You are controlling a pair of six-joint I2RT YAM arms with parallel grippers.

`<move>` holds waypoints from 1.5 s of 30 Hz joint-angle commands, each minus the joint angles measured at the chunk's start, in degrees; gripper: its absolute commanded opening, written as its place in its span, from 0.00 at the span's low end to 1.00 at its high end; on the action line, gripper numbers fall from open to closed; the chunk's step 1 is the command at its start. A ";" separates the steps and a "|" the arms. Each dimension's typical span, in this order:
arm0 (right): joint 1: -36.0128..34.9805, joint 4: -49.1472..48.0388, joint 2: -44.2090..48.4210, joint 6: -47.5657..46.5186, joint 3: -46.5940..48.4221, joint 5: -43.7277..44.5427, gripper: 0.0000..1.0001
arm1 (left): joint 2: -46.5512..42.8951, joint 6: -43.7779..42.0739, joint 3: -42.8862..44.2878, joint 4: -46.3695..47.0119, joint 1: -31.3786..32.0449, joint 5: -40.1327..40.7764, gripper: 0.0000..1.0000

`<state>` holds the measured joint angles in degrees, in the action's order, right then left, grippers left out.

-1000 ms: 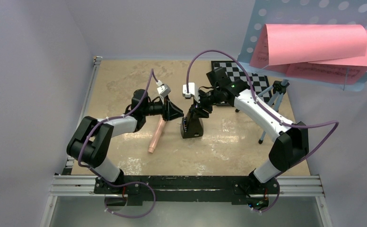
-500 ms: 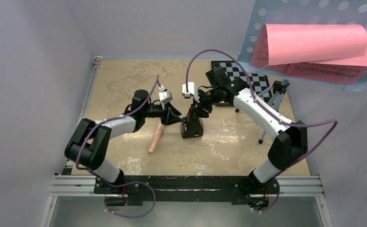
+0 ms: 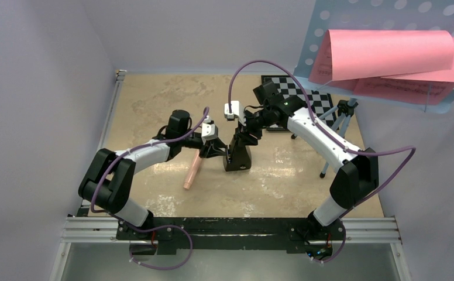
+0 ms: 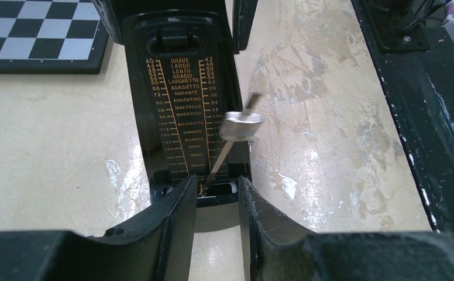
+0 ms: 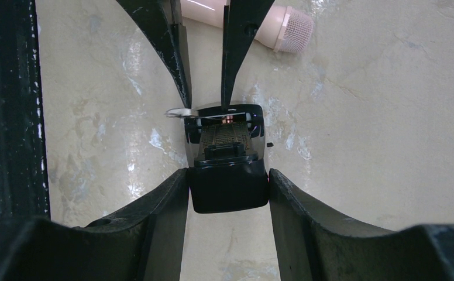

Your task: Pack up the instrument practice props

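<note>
Top view: the black metronome [image 3: 237, 157] stands mid-table. The right gripper [image 3: 241, 138] clasps its top from 1 o'clock; the left gripper [image 3: 217, 150] sits just at its face from 9 o'clock. The peach microphone [image 3: 193, 168] lies at its 8 o'clock, the chessboard [image 3: 299, 93] at 1 o'clock, the blue music stand [image 3: 359, 17] with pink pages [image 3: 388, 55] at 2 o'clock.

Left wrist: the jaws stand slightly apart, empty, at the foot of the scale; the pendulum [image 4: 241, 126] leans toward 1 o'clock.

Right wrist: both fingers [image 5: 160, 222] press the metronome's sides.
</note>
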<state>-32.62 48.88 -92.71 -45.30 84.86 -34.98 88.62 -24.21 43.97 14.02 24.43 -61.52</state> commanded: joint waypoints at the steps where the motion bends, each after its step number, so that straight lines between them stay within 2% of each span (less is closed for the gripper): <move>1: -0.73 4.48 -2.54 2.93 0.47 0.19 0.07 | 0.66 3.32 2.15 9.21 0.35 -0.54 0.35; 3: -0.75 4.49 -2.85 2.94 0.65 0.05 0.07 | 1.97 9.09 2.06 14.14 0.32 0.77 0.34; 7: -0.74 4.48 -3.03 3.02 0.79 -0.17 0.07 | 3.95 14.37 2.31 19.13 0.53 1.54 0.33; 13: -0.74 4.24 -3.01 3.26 0.66 -0.17 0.06 | 3.38 14.33 1.52 17.90 0.62 1.40 0.30; 20: -0.70 3.44 -3.24 4.43 0.48 -0.02 0.04 | 1.78 13.36 0.14 16.73 0.57 1.22 0.22; 24: -0.76 3.37 -3.30 4.98 0.46 -0.17 0.03 | 1.45 11.01 0.48 14.43 0.77 -0.77 0.21; 29: -0.70 3.08 -3.16 5.47 0.34 -0.22 0.03 | -0.04 6.48 0.80 10.29 1.15 -1.84 0.24; 37: -0.74 3.21 -2.87 5.57 0.20 -0.19 0.02 | -2.78 4.07 -2.08 11.77 2.39 1.46 0.29; 45: -0.79 3.00 -2.75 5.57 0.14 0.13 0.02 | -4.10 -5.13 0.44 2.76 4.16 5.21 0.34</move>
<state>-32.80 48.90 -93.71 -41.95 85.65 -35.42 86.63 -21.96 42.30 20.75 27.73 -58.13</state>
